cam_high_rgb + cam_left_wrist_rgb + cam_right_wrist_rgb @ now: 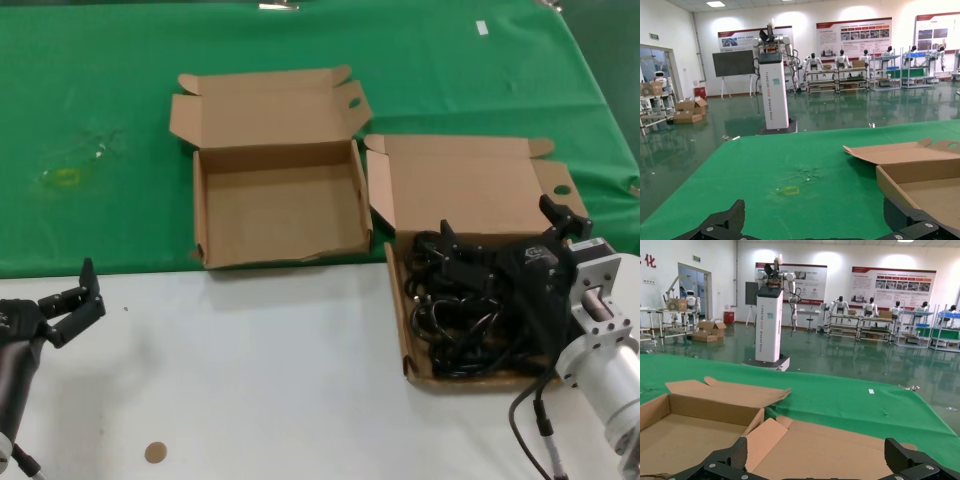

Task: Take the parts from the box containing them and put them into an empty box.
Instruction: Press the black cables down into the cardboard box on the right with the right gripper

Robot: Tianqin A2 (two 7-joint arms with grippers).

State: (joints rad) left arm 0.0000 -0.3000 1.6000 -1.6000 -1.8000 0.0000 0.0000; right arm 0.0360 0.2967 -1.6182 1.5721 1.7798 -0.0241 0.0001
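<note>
Black power cords with moulded plugs lie as one loose tangle inside the shallow brown cardboard box with the straight front wall, which stands on the white table at the robot's right. The right gripper hangs just above the far part of this tangle, with its two black fingers spread wide apart and nothing between them. In the right wrist view both fingertips show at the lower edge, far from each other. The lid of this box lies open on the green cloth and has a round hole near its corner.

Just beside it, toward the robot's left, stands the second shallow brown cardboard box with the ragged front wall. Its bare floor is visible, and its lid with an oval hole is folded back on the cloth.

The left gripper waits low over the white table, well apart from both boxes. Its fingers are also apart and hold nothing. A small brown round disc lies on the table near that arm.
</note>
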